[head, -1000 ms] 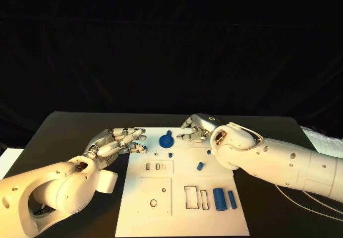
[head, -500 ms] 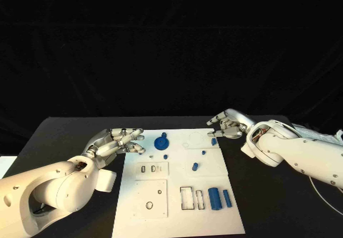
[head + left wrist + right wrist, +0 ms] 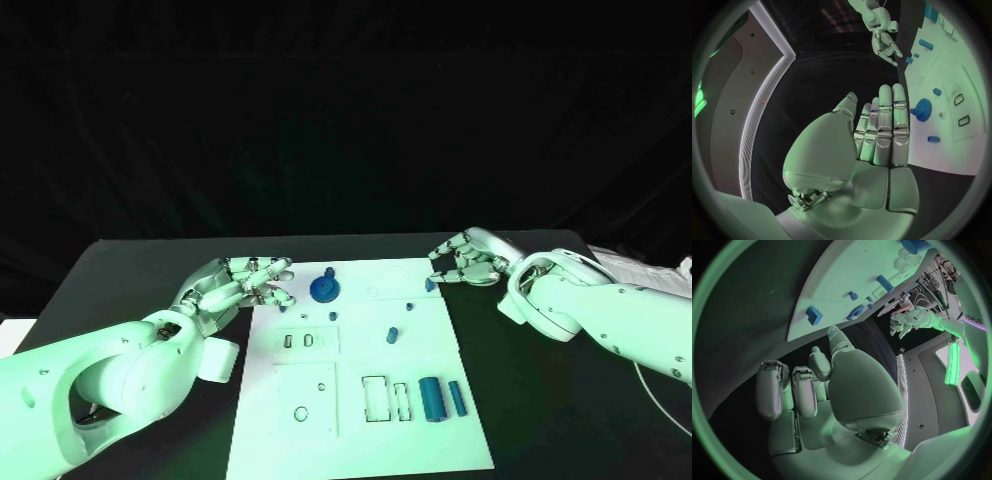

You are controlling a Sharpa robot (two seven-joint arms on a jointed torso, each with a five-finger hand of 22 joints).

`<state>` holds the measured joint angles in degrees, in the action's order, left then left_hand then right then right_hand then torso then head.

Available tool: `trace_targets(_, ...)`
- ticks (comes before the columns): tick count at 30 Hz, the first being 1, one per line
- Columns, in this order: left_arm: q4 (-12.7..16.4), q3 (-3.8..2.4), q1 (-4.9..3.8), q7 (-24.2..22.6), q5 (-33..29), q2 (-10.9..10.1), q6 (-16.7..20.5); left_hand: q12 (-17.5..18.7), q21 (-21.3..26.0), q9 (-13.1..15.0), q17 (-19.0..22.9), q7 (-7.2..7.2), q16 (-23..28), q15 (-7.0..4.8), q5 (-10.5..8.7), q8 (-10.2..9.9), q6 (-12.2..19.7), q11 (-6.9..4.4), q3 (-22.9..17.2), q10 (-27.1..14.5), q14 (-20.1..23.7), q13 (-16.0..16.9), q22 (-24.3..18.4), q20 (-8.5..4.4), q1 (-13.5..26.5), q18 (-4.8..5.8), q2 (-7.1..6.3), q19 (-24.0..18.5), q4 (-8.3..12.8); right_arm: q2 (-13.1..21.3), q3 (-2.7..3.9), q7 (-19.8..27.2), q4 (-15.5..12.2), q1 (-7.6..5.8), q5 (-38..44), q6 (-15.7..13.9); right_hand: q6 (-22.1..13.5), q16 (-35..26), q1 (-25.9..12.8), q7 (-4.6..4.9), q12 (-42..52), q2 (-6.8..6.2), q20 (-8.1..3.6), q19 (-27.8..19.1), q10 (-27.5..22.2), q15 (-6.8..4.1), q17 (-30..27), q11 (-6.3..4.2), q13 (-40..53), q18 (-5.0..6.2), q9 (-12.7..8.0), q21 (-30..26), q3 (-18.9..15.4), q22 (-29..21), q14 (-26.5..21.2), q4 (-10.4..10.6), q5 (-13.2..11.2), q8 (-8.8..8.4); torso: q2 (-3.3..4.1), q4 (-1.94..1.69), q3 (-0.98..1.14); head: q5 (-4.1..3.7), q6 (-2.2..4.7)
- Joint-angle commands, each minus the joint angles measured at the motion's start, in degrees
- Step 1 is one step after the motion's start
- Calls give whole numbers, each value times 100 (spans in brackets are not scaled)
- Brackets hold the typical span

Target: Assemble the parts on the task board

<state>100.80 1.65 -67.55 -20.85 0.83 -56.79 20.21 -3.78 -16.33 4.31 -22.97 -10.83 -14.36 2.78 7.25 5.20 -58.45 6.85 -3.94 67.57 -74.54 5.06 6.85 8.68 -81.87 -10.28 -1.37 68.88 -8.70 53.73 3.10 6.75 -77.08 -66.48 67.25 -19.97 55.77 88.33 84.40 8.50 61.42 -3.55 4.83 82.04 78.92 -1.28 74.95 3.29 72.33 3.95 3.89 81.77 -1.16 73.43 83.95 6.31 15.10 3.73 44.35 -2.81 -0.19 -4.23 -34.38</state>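
Observation:
The white task board lies in the middle of the table. A blue gear stands near its far edge, and two blue cylinders lie near the front right. Small blue pieces dot the board's middle. My left hand hovers at the board's far left corner with its fingers slightly bent and holds nothing; the left wrist view shows the left hand beside the gear. My right hand hangs just off the far right corner, fingers loosely bent, next to a small blue piece. It holds nothing.
White papers lie at the table's right edge. Rectangular slots and a raised square plate take up the board's near half. Black tabletop runs along both sides of the board.
My right hand has drawn back from over the board's far edge to just off its right corner, uncovering a small blue piece there. The left hand has stayed put. The camera shifted slightly.

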Motion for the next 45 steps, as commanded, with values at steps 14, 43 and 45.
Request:
trace_targets(14, -26, 1, 5, -36, -10, 11, -126, 6, 33, -5, -5, -24, 25, 14, -38, -26, 16, 21, 8, -28, 40, -9, -9, 10, -79, -10, 1, 24, 30, -97, 3, -10, 139, 173, 462, 248, 76, 45, 61, -25, 123, 26, 3, 36, 80, 11, 1291, -30, 67, -62, 21, 46, 9, 75, 555, -83, -57, 41, -5, 3, -3, 39, -62)
trace_targets(43, -30, 1, 6, -24, -10, 13, -134, 4, 36, -3, -23, -19, 35, 12, -37, -29, 7, 18, 1, -25, 38, -10, -10, 9, -93, -11, 11, 26, 43, -370, 4, -57, 403, 280, 530, 217, 453, 102, 133, -92, 311, 331, -40, 92, 170, -39, 1394, -91, 165, -84, 30, 109, 360, 191, 578, -190, -533, 83, -8, 5, -9, 16, -90)
trace_targets(45, -29, 1, 6, -21, -10, 12, -136, 4, 36, -3, -23, -19, 35, 12, -37, -29, 7, 18, 1, -25, 38, -10, -10, 9, -93, -11, 11, 26, 43, -384, 4, -62, 414, 281, 530, 223, 471, 104, 129, -97, 319, 339, -43, 94, 173, -41, 1396, -95, 170, -84, 30, 111, 379, 194, 579, -192, -539, 85, -7, 5, -8, 22, -94)
